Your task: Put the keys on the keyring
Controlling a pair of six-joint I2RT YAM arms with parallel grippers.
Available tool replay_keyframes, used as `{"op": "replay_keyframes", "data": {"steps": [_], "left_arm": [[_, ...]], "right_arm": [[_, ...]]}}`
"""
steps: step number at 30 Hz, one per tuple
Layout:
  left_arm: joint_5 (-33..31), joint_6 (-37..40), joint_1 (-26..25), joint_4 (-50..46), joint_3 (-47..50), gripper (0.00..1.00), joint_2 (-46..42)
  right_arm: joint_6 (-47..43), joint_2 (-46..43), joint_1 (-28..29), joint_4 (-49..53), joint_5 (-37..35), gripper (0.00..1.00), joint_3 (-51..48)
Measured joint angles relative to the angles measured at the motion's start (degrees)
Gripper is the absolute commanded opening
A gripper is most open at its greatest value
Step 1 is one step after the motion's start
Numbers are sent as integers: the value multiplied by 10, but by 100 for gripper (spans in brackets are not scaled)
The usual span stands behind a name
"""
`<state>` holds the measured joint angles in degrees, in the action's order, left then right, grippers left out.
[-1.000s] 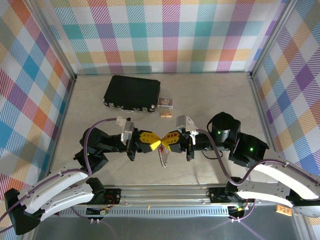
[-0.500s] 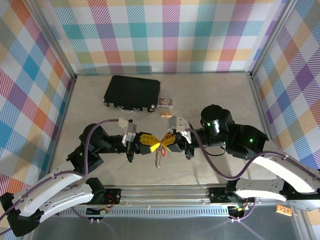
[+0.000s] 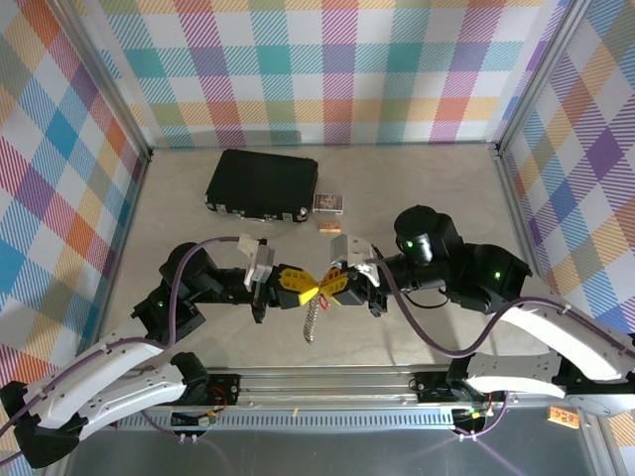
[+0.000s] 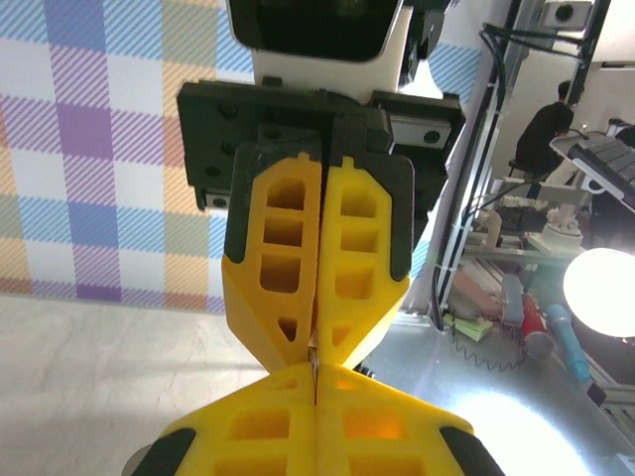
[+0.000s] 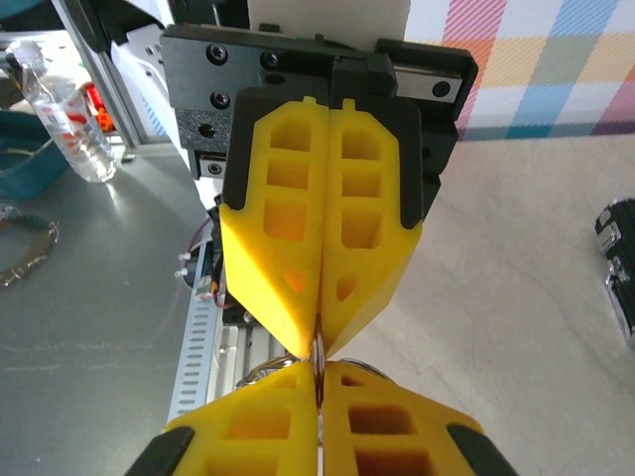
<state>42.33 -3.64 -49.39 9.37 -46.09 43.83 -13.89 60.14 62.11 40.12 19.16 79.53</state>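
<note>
While hanging high over the table (image 3: 427,188), on the near side of the black case (image 3: 262,184), 2 grippers are meeting tip to tip at centre. Here the left gripper (image 3: 309,289) is clamping fully closed; it pinches a thin metal loop. Opposite, the right gripper (image 3: 331,289) is pinching the keyring (image 3: 323,296) by its thin metal loop. Beneath, a silver chain and a small red piece are dangling toward the near edge.

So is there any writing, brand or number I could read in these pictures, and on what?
Nothing here can be read as text.
Print on the small card box beside the black case: too small to read.
Dark marks on the orange tag at the front right: too blurred.
Any label on the bottle in the right wrist view: blurred.
</note>
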Motion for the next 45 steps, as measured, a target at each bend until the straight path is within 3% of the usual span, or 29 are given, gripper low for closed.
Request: {"op": "replay_keyframes", "data": {"steps": [10, 15, 20, 28, 35, 45], "left_arm": [[-5, -92, 0, 206, 51, 0, 29], [-4, -135, 0, 281, 65, 0, 50], [-4, -142, 0, 298, 65, 0, 50], [-10, -118, 0, 241, 65, 4, 28], [-10, -23, 0, 70, 8, 15, 12], [-9, 71, 0, -91, -47, 12, 13]], "right_arm": [[57, -57, 0, -131, -17, 13, -92], [85, -91, 0, -183, -34, 7, -132], [90, -92, 1, -196, -37, 0, -132], [80, -92, 2, -185, -42, 0, -132], [49, -55, 2, -103, -39, 0, -72], [12, 2, 2, -7, -31, 0, 3]]}}
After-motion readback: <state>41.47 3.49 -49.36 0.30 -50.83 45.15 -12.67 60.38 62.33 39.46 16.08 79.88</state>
